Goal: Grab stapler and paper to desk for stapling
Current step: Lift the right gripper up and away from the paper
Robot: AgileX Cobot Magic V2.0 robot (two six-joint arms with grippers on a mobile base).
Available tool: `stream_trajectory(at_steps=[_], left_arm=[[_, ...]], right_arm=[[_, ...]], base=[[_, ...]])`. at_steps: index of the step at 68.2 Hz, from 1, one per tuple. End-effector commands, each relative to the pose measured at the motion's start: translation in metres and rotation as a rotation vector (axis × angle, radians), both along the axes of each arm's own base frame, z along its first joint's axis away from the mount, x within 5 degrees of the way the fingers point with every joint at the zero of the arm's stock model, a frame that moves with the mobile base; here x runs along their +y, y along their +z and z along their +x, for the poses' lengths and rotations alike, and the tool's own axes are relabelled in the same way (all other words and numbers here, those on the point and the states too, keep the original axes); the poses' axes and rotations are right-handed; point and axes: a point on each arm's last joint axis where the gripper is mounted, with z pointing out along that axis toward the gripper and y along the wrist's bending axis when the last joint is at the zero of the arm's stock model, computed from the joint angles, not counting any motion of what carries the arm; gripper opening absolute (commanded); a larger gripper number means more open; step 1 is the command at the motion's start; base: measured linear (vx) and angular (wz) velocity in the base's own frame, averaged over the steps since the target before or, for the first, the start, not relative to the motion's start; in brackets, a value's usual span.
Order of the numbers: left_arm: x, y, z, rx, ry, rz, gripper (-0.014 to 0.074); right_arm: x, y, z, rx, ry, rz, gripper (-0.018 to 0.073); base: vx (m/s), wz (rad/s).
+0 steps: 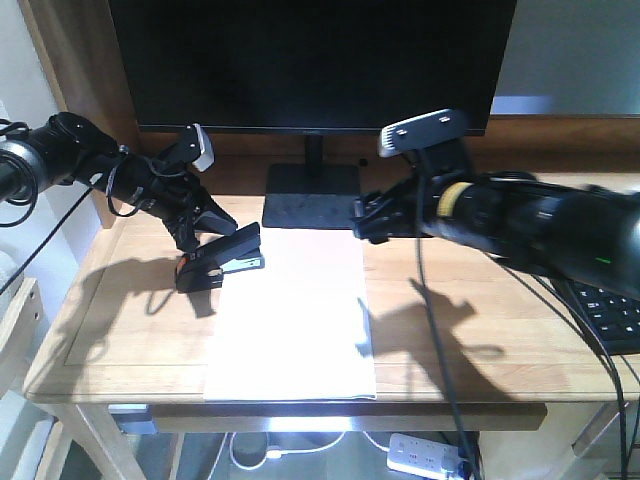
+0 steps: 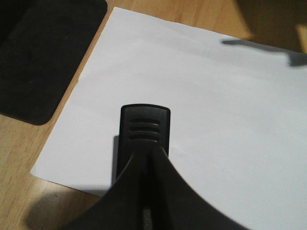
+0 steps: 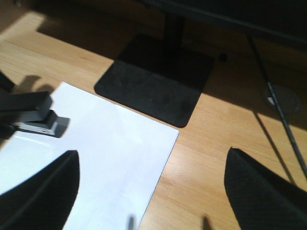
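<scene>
Both grippers over the desk (image 1: pixel 130 335): left gripper (image 1: pixel 205 240) clamps the stapler (image 1: pixel 228 263) at the paper (image 1: pixel 295 320) edge; right gripper (image 1: pixel 362 216) gapes wide, empty

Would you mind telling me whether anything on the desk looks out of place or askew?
Nothing looks damaged or spilled. The paper lies flat on the desk, its near edge close to the front rim. The stapler is tilted at the paper's far left corner, held in the left gripper.
</scene>
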Motion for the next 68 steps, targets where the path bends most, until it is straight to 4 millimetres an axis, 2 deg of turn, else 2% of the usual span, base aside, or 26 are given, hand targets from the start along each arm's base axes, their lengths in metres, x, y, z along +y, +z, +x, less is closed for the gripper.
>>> stream_trajectory(at_steps=[1, 21, 36, 51, 68], left_arm=[[-0.005, 0.045, -0.002, -0.086, 0.005, -0.066, -0.0006], [-0.005, 0.045, -0.002, -0.086, 0.005, -0.066, -0.0006], [-0.005, 0.045, -0.002, -0.086, 0.005, -0.066, -0.0006], [-0.005, 0.045, -0.002, -0.086, 0.005, -0.066, -0.0006], [-0.005, 0.045, -0.002, -0.086, 0.005, -0.066, -0.0006]], right_arm=[[-0.009, 0.041, -0.026, -0.112, 0.033, 0.038, 0.0578], [-0.044, 0.083, -0.106, -0.263, 0.026, 0.098, 0.0578], [-0.073, 0.099, -0.169, -0.393, -0.007, 0.155, 0.0578], [-0.097, 0.088, -0.225, -0.509, -0.009, 0.2, 0.0578], [-0.117, 0.058, -0.266, -0.592, -0.041, 0.228, 0.0578]], base=[[0.0, 0.0], [0.0, 0.0], [0.0, 0.0], [0.0, 0.0], [0.0, 0.0]])
